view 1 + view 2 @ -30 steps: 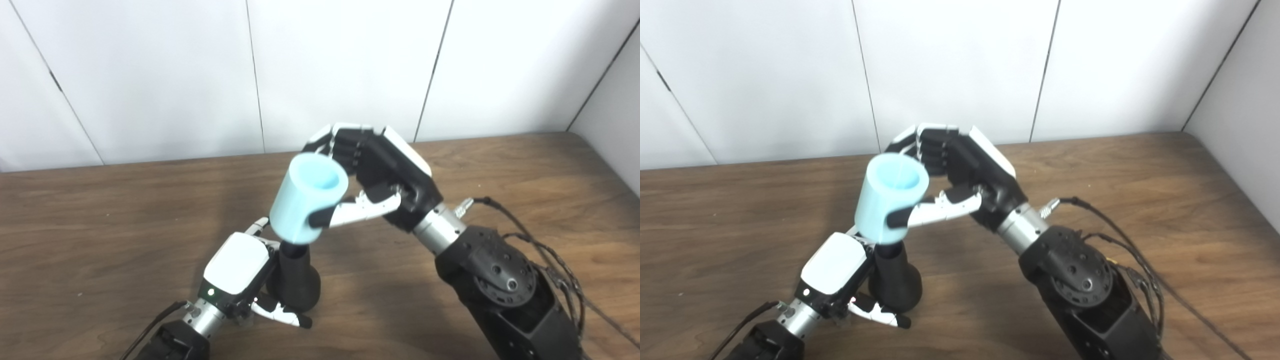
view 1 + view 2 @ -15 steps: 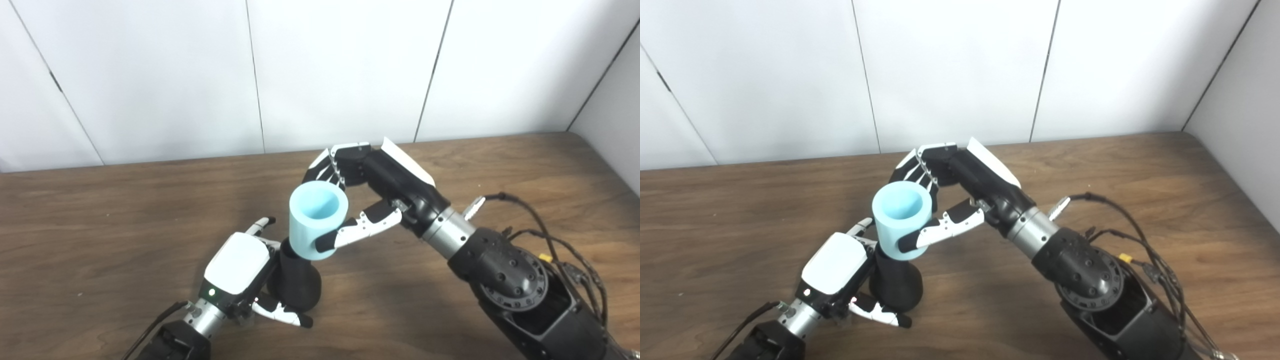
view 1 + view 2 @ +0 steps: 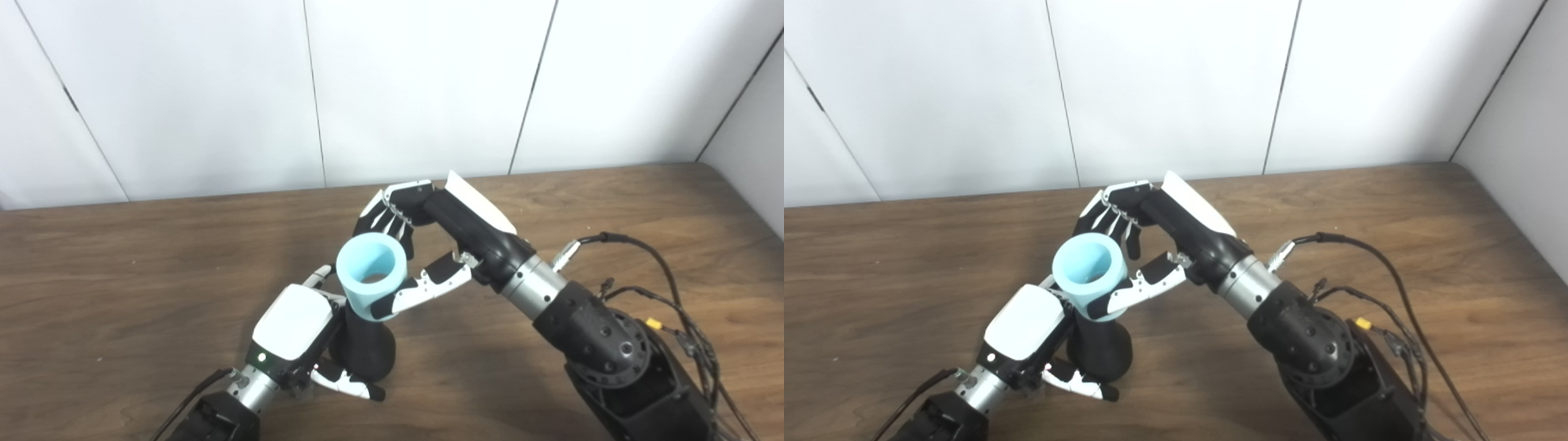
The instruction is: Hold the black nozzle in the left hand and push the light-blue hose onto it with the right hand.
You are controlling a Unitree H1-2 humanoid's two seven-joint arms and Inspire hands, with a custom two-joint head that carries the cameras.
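From the left eye view, the left hand [image 3: 293,331] sits low on the wooden table [image 3: 122,275], its fingers wrapped round the black nozzle [image 3: 361,346], which stands upright on its wide base with the narrow neck pointing up. The light-blue hose [image 3: 371,277] sits directly over that neck, its open end facing the camera, its lower edge meeting the nozzle's top. The right hand [image 3: 429,245] reaches in from the right and clasps the hose, thumb across the near side and fingers curled behind it. A dark ring shows deep inside the bore, though I can't tell how far the neck has entered.

From the right eye view, the same arrangement reads a little more to the left. The hose [image 3: 1088,272] is gripped by the right hand [image 3: 1157,239] just above and touching the left hand [image 3: 1023,334]. The nozzle [image 3: 1099,349] bulges out below the hose, the left thumb lying along the tabletop in front of its base. Black cables [image 3: 1366,257] trail from the right wrist across the table.
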